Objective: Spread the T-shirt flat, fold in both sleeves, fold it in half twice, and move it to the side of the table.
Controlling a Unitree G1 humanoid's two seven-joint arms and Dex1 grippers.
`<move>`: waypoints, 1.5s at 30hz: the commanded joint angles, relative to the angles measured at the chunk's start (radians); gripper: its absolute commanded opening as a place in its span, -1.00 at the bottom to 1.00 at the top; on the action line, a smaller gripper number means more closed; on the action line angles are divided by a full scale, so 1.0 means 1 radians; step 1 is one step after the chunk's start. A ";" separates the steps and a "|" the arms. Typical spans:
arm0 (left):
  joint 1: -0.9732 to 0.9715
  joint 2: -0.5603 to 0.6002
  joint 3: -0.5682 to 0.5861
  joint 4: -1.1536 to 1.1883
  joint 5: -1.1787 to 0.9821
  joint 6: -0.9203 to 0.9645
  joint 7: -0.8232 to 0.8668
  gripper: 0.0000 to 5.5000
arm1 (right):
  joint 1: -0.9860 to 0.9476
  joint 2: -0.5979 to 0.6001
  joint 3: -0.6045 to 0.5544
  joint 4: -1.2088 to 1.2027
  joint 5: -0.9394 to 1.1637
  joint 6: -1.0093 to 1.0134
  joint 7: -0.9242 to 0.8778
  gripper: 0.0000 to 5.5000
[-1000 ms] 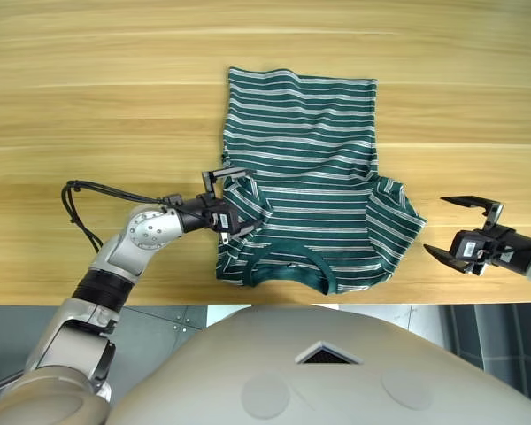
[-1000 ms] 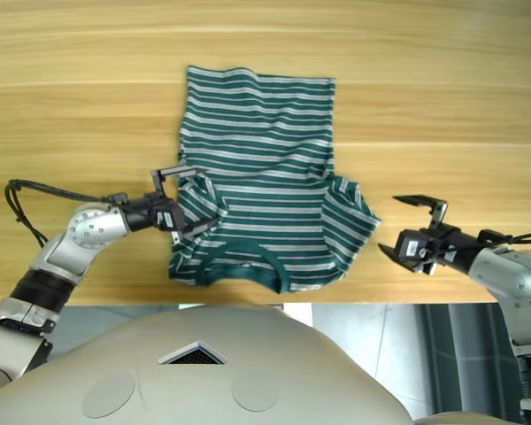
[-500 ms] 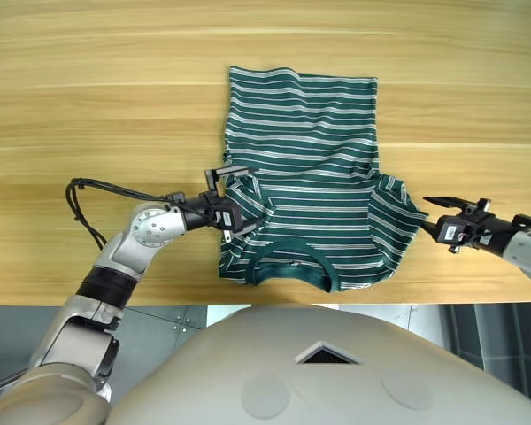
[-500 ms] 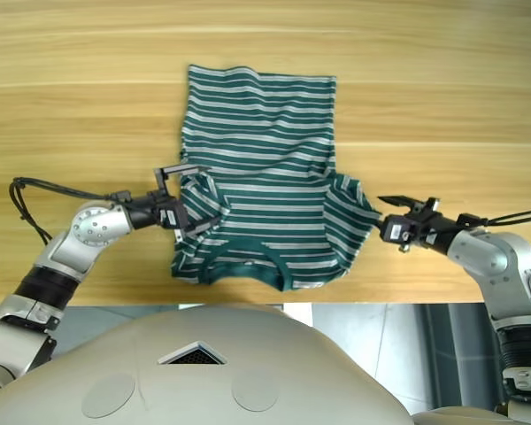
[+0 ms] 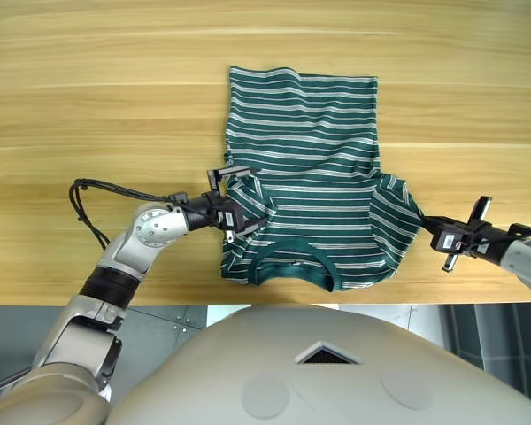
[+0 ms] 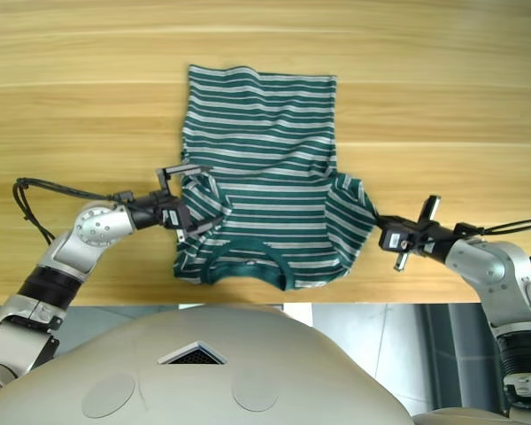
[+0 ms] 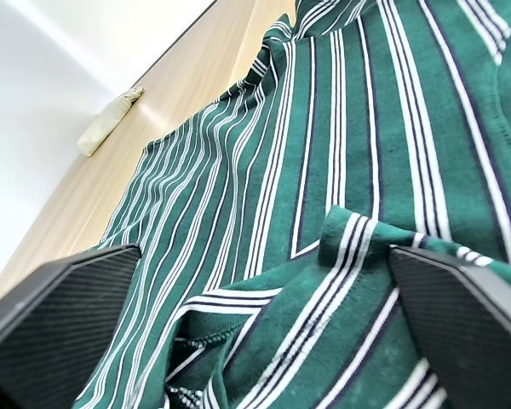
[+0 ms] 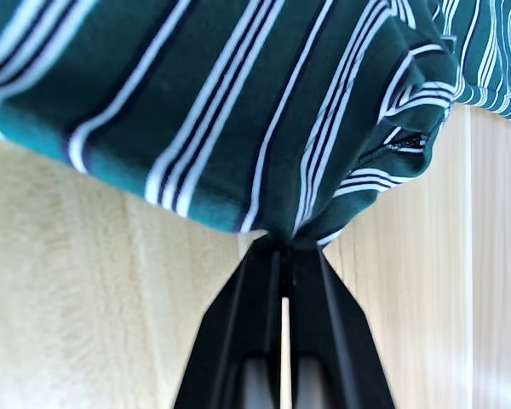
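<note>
Since a second ago the right hand point(image 5: 427, 220) has come down a little from right by the T-shirt point(image 5: 305, 150), where it hovered spread open, and it has clenched on the tip of the right sleeve point(image 5: 396, 211); the right wrist view shows its fingers point(image 8: 255, 341) pressed together with the sleeve's hemmed edge pinched between them, just above the wood. The left hand point(image 5: 239, 200) has stayed at the left sleeve point(image 5: 255, 211), released, with its fingers point(image 7: 60, 315) set wide apart on either side of the bunched striped cloth and not closed on it. The green, white-striped shirt lies at the middle of the tabletop, body spread flat, collar point(image 5: 292, 252) at the near edge and hem point(image 5: 301, 78) at the far end. Both sleeves are rumpled, the left one tucked partly over the body.
</note>
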 commanded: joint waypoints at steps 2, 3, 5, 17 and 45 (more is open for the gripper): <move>0.005 -0.003 -0.007 0.003 0.018 0.012 -0.001 0.96 | -0.018 -0.012 0.024 0.051 -0.035 0.022 -0.006 -0.99; 0.005 -0.006 -0.006 0.000 0.015 0.011 0.001 0.96 | -0.030 -0.010 0.027 0.064 -0.043 0.026 -0.012 -0.99; 0.006 -0.012 -0.003 -0.003 0.009 0.009 0.006 0.96 | -0.048 -0.009 0.034 0.082 -0.052 0.028 -0.021 -0.99; 0.006 -0.043 0.008 -0.021 -0.011 0.014 0.017 0.96 | -0.080 -0.033 0.040 0.144 -0.067 0.035 -0.065 -0.99; 0.001 -0.081 0.008 -0.026 -0.022 0.013 0.016 0.96 | -0.087 -0.029 -0.028 -0.140 0.086 0.009 -0.029 -0.99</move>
